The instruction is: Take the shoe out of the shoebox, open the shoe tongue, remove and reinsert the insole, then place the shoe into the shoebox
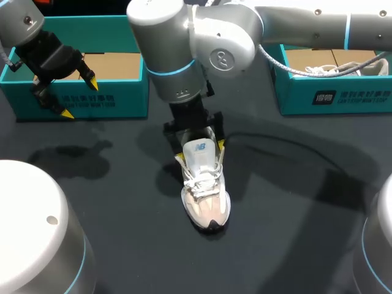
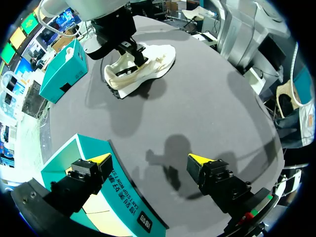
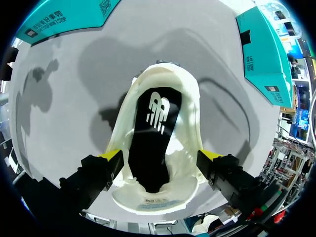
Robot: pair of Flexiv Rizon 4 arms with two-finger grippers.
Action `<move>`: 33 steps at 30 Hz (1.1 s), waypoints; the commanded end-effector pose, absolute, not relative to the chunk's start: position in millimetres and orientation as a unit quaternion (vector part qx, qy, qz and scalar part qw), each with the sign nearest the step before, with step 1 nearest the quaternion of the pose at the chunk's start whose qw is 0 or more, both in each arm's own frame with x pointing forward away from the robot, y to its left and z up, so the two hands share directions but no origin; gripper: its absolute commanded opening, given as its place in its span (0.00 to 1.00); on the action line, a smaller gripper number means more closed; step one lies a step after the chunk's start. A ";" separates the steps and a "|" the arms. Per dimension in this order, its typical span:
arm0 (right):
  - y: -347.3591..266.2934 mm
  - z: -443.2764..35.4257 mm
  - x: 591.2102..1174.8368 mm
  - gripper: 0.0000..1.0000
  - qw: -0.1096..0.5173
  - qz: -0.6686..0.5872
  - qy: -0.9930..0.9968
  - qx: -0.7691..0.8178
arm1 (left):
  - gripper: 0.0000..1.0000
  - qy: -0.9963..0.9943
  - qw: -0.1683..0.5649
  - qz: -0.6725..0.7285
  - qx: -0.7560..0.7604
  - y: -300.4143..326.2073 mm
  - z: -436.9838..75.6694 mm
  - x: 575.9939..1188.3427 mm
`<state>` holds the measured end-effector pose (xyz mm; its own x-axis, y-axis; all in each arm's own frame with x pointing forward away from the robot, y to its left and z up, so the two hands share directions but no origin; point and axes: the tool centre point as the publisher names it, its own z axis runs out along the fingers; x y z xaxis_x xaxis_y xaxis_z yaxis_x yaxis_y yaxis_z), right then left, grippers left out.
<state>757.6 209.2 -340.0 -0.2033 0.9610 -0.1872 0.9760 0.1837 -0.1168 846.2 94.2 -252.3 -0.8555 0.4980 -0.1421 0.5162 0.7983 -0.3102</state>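
White mesh shoe (image 1: pixel 205 190) upright on the dark counter (image 1: pixel 294 202), out of the box, near the middle. Long axis running toe toward the robot, heel away beneath the right arm. Right end effector (image 1: pixel 200 151) straight down over the opening, 2 yellow tips at the 2 outer sides of the collar just by the raised tongue. Not clamping the shoe, the fingers fully open around the collar. Seen from the right wrist: black insole (image 3: pixel 153 143) lying flat inside, directly ahead between the fingers (image 3: pixel 111 160), not yet lifted. Left end effector (image 1: pixel 79 97) well apart, hanging spread wide and holding nothing above the front wall of the left shoebox (image 1: pixel 116 101). From there, shoe across the counter, ahead and toward the right side. Nearer by far: the right arm. Judged next: reaching into the opening along that heel-to-toe line, likely needing the left arm brought over while the right steadies.
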 end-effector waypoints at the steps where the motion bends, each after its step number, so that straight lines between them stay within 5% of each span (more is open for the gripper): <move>1: 201.2 -336.2 752.2 1.00 0.032 -0.101 0.765 0.635 | 1.00 0.948 0.027 -0.170 0.268 94.4 -252.0 845.7; 33: 201.5 -314.1 710.4 1.00 0.011 -0.101 0.760 0.642 | 1.00 0.948 0.027 -0.170 0.268 94.4 -252.0 845.7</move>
<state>715.8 205.4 -312.0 -0.1781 0.9707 -0.1613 0.9772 0.1552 -0.1451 846.2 94.2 -252.3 -0.8555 0.4980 -0.1420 0.5162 0.7983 -0.3101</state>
